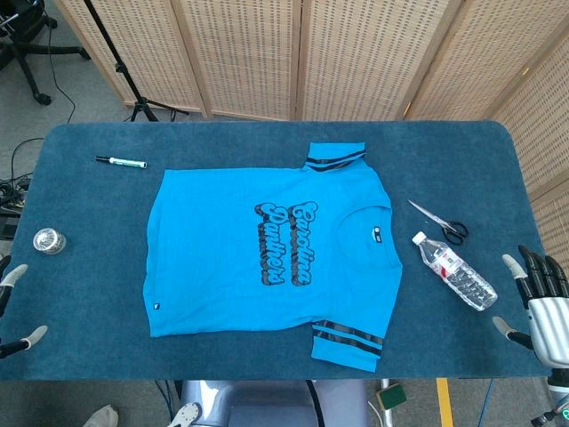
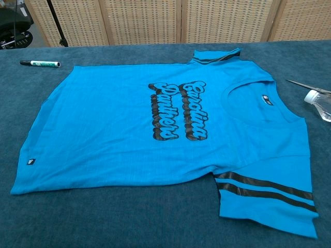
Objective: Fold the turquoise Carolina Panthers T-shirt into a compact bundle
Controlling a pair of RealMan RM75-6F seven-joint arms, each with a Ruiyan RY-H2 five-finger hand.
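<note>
So the turquoise Panthers T-shirt (image 1: 267, 258) is lying flat, print up, in the middle of the blue bench (image 1: 462, 151), not folded at all yet. It lies sideways to me: collar toward my right, hem toward my left, so its long axis runs left-right across the bench, with one striped sleeve (image 1: 348, 342) sticking out toward me and the other at the far edge. My right hand (image 1: 538, 298) is hovering over the right end of the bench, fingers apart, holding nothing. My left hand (image 1: 13, 307) barely shows at the left edge, just a couple of fingertips, looks empty and spread too. My guess is this thing's light, floppy knit, no stiffness, so it'll drape and drag on the carpet-ish surface rather than slide. I'd pinch it at the edges, near sleeve and hem corner (image 1: 158, 331), and lift before carrying it over. There's a water bottle (image 1: 453, 269) and scissors (image 1: 440, 220) just past the collar, a marker (image 1: 121, 162) and a small tin (image 1: 49, 240) over on the left, all off the fabric.
</note>
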